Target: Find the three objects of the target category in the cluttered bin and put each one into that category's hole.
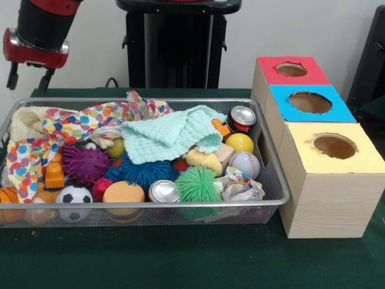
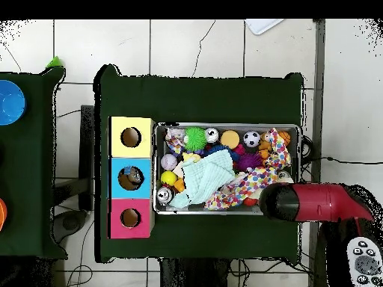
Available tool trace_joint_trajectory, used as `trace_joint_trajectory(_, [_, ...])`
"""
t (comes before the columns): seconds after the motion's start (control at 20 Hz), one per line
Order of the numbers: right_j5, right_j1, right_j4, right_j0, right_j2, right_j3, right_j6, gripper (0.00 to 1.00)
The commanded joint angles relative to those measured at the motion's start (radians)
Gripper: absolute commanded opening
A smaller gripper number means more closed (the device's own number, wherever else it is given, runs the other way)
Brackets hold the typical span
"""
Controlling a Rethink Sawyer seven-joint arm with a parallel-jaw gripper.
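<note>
Toy-crammed wire bin (image 1: 283,194); three-holed box (image 1: 328,180) alongside

The red and black arm (image 1: 42,27) comes down at the upper left of the front view, its wrist ending in a red collar. Below the collar the gripper (image 1: 28,77) hangs with its two short dark fingers (image 1: 12,76) parted and nothing between them. Seen from overhead, the arm (image 2: 314,204) lies roughly level, reaching leftward.
</note>
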Motion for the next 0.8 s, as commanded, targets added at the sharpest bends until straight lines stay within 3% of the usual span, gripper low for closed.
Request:
trace_joint_trajectory(0.05, [0.037,0.042,0.058,-0.047,0.133,0.093,-0.080,1.00])
trace_joint_trajectory(0.35, [0.013,0.028,0.103,-0.081,0.173,0.152,-0.046,1.00])
trace_joint_trajectory(0.8, [-0.009,0.045,0.124,-0.075,0.181,0.195,0.014,1.00])
